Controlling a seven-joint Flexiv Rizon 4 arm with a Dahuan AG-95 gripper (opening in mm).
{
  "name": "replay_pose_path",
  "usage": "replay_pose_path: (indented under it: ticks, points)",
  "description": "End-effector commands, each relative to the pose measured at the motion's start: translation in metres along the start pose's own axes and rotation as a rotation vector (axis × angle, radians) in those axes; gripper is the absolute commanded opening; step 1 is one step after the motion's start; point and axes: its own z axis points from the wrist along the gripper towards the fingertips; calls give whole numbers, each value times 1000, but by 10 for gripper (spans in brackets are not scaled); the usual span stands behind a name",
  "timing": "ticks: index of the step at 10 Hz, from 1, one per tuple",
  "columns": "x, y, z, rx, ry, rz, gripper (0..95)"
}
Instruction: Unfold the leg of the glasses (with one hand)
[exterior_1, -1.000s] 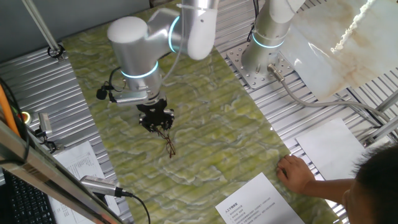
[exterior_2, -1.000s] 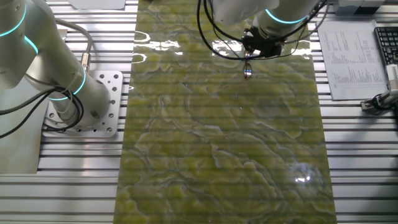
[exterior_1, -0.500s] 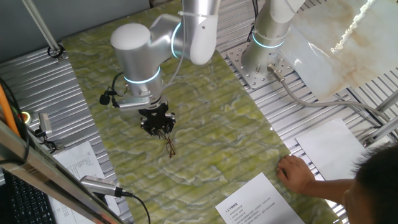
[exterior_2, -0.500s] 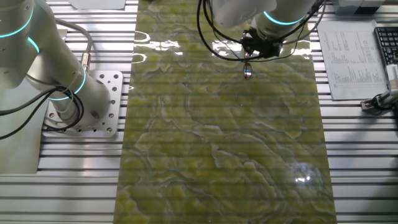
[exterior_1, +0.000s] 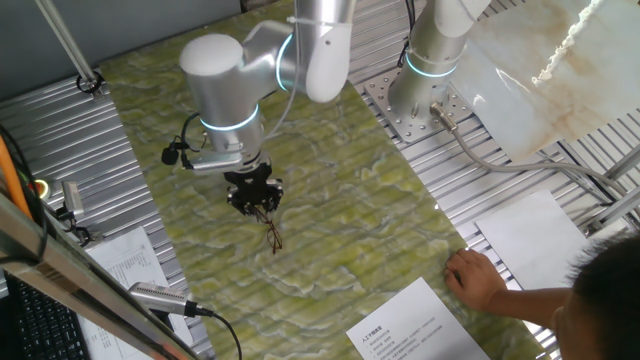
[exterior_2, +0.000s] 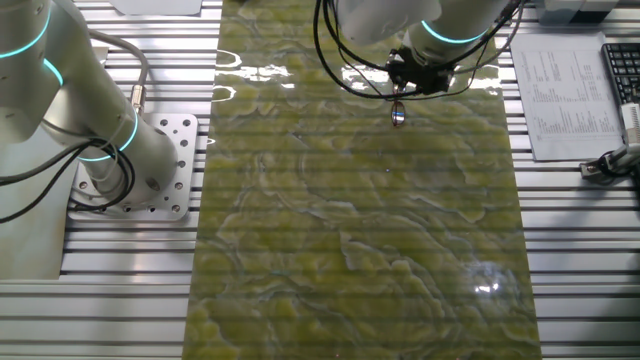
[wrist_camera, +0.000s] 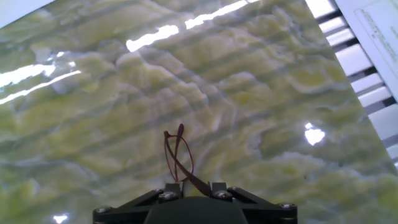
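Note:
The glasses are thin dark brown wire-rimmed spectacles. They hang from my gripper with their lower end close to the green marbled mat. In the other fixed view the gripper is near the mat's far edge, with the glasses just below it. In the hand view the gripper is shut on the glasses. Their thin frame sticks out from between the fingers, over the mat. I cannot tell which part is clamped.
A person's hand rests at the mat's near right edge, beside paper sheets. A second arm's base stands at the right. A microphone and papers lie at the left. A keyboard lies to the left of the mat.
The arm's upper joint has shifted slightly to the right. The gripper and the glasses stay at nearly the same spot, still held.

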Motion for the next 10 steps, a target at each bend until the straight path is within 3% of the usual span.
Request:
replay_pose_path:
  ticks: [1, 4, 7, 10]
  points:
    - [8, 3, -4, -11, -7, -7, 190]
    - [12, 3, -4, -13, -9, -21, 190]
    - [8, 5, 4, -19, -34, -2, 190]
    - [3, 6, 7, -19, -36, -8, 190]
